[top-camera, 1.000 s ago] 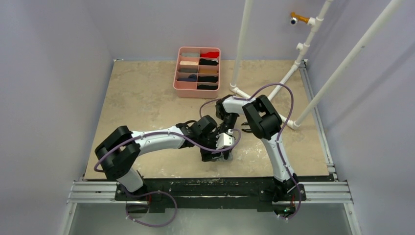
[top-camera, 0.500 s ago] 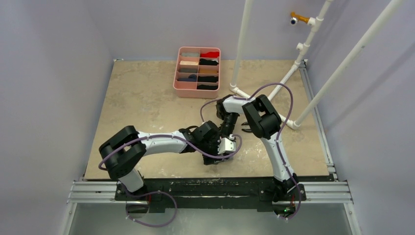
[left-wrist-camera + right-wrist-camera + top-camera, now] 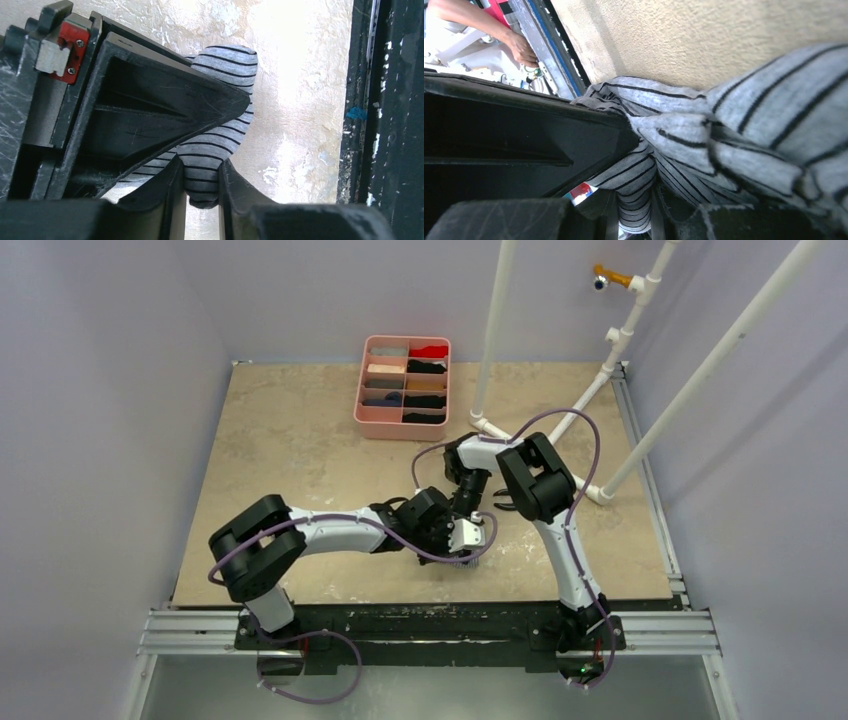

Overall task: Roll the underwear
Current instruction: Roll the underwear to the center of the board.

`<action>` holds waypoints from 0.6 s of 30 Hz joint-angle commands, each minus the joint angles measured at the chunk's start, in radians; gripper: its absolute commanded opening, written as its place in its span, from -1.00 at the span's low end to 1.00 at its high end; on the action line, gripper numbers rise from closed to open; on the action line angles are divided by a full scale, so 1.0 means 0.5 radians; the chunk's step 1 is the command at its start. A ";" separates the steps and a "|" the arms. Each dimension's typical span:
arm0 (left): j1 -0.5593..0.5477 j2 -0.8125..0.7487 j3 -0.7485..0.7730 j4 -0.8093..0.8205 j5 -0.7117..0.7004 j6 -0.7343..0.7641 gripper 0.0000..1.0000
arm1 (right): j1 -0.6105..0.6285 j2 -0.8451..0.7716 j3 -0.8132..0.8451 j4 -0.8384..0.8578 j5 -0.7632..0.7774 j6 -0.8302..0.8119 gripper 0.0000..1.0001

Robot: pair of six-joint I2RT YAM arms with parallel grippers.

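The underwear (image 3: pixel 220 145) is a grey cloth with fine black stripes, bunched into a soft roll on the beige table. My left gripper (image 3: pixel 201 186) is shut on its lower end, with cloth squeezed between both fingers. My right gripper (image 3: pixel 634 212) is shut on another fold of the same underwear (image 3: pixel 734 120), whose creased bulk spreads to the right. In the top view both grippers meet near the table's front edge. The left gripper (image 3: pixel 452 552) and right gripper (image 3: pixel 470 546) hide most of the underwear (image 3: pixel 467 561).
A pink divided tray (image 3: pixel 361 390) of rolled garments stands at the back. White pipes (image 3: pixel 492 340) rise at the back right. The black front rail (image 3: pixel 395 125) runs close beside the cloth. A person's hand (image 3: pixel 520 47) shows beyond the table edge.
My left gripper has lowered a little and closed on the striped cloth. The right gripper has kept its hold and place.
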 commanded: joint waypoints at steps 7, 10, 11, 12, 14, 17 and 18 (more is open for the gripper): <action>-0.016 0.184 0.096 -0.164 0.136 -0.041 -1.00 | -0.078 0.041 -0.062 0.745 0.466 -0.117 -0.53; -0.015 0.256 0.173 -0.281 0.129 -0.070 -1.00 | -0.126 -0.007 -0.075 0.727 0.421 -0.125 -0.38; -0.015 0.282 0.199 -0.324 0.122 -0.078 -1.00 | -0.139 -0.025 -0.087 0.724 0.396 -0.129 -0.33; -0.015 0.308 0.216 -0.355 0.117 -0.084 -1.00 | -0.152 -0.045 -0.101 0.721 0.377 -0.134 -0.31; -0.013 0.346 0.245 -0.409 0.138 -0.102 -1.00 | -0.174 -0.075 -0.118 0.721 0.349 -0.134 -0.29; -0.012 0.369 0.253 -0.460 0.196 -0.110 -1.00 | -0.221 -0.105 -0.139 0.712 0.315 -0.136 -0.21; -0.010 0.367 0.246 -0.464 0.207 -0.110 -1.00 | -0.230 -0.119 -0.146 0.714 0.300 -0.136 -0.17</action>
